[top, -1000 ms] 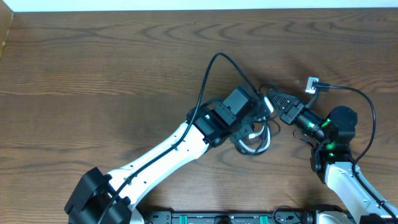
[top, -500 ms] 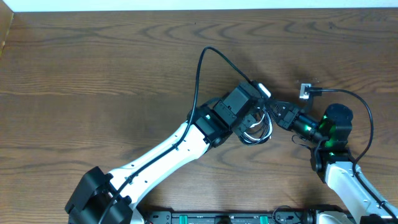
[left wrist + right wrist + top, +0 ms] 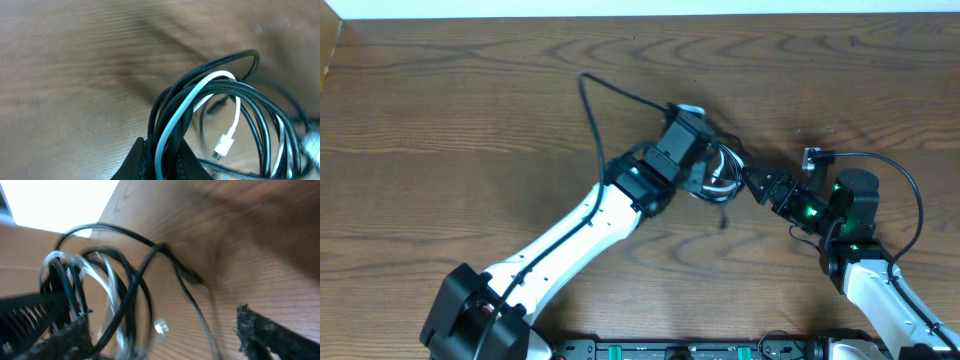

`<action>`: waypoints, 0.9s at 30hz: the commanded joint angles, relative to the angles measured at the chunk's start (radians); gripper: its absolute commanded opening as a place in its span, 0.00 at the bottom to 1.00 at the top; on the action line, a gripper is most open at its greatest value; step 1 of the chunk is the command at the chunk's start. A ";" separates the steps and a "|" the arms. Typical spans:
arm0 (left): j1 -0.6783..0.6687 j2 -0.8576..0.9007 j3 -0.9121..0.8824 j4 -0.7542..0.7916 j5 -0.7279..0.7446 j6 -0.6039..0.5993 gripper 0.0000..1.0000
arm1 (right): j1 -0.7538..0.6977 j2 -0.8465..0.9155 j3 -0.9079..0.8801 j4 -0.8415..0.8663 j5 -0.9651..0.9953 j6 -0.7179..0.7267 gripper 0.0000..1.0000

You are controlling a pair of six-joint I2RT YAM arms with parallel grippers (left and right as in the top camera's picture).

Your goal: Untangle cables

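Note:
The cables (image 3: 722, 176) form a tangled bundle of thin black and white loops at mid-table. My left gripper (image 3: 706, 170) is shut on that bundle; in the left wrist view its fingers (image 3: 141, 159) pinch black strands and a white strand (image 3: 172, 125), and a white plug (image 3: 223, 147) hangs free. The left arm's own camera cable (image 3: 590, 100) arcs away to the upper left. The right arm's own camera cable (image 3: 910, 190) loops right, its camera held above the wood. My right gripper (image 3: 752, 182) stands open just right of the bundle, with cable loops (image 3: 115, 300) by its left finger (image 3: 60, 335).
The wooden table (image 3: 470, 150) runs to a pale far edge (image 3: 640, 8). The white left arm (image 3: 570, 240) crosses diagonally from the bottom left. The right arm's body (image 3: 855, 225) sits at the bottom right, inside the right-hand cable loop.
My right gripper has opened from shut and let go of its cable. The left arm has carried the bundle up and to the left, dragging the long black loop leftward.

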 commanded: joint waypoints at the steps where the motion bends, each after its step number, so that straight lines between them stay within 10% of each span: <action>1: 0.042 -0.008 0.009 -0.011 -0.021 -0.281 0.08 | -0.001 -0.002 0.000 -0.012 -0.008 -0.016 0.99; 27: 0.085 -0.008 0.009 -0.114 0.199 -0.575 0.08 | 0.113 -0.002 0.000 0.074 -0.122 0.548 0.99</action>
